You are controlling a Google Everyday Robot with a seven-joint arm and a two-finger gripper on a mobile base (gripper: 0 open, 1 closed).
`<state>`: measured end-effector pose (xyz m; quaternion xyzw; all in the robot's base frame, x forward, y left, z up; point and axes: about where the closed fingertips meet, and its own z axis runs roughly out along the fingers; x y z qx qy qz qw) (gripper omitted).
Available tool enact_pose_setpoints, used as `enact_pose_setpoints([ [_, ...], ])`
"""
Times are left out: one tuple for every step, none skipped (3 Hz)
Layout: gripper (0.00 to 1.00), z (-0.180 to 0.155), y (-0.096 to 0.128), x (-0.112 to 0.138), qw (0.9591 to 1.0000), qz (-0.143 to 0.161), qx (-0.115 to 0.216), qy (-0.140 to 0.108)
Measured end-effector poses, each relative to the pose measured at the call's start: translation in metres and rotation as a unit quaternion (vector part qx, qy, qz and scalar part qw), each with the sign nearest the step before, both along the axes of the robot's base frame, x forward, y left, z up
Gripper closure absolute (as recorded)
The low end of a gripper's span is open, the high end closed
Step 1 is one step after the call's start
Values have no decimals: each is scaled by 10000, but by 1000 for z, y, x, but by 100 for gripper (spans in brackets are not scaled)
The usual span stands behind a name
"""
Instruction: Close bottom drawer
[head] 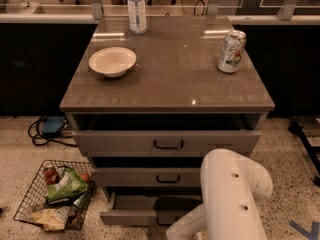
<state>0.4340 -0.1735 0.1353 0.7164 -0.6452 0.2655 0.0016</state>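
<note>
The cabinet has three grey-beige drawers. The bottom drawer (131, 217) stands pulled out farthest, its grey tray (135, 202) showing from above and its front facing me near the floor. Only a sliver of its dark handle shows beside the arm. My white arm (231, 196) rises in the lower right of the camera view and covers the drawer's right part. The gripper is hidden below the arm, down by the drawer front.
The top drawer (167, 143) and middle drawer (150, 176) stand slightly out. On the cabinet top are a white bowl (112, 61), a water bottle (136, 8) and a can (231, 51). A wire basket (52, 194) of packets lies on the floor at left, with cables behind.
</note>
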Motion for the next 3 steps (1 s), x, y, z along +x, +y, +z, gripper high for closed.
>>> enact_pose_setpoints([
  [100, 1, -29, 18, 9983, -490, 106, -284],
  [100, -12, -53, 33, 9936, -726, 491, -712],
  [100, -20, -61, 34, 9909, -823, 653, -840],
])
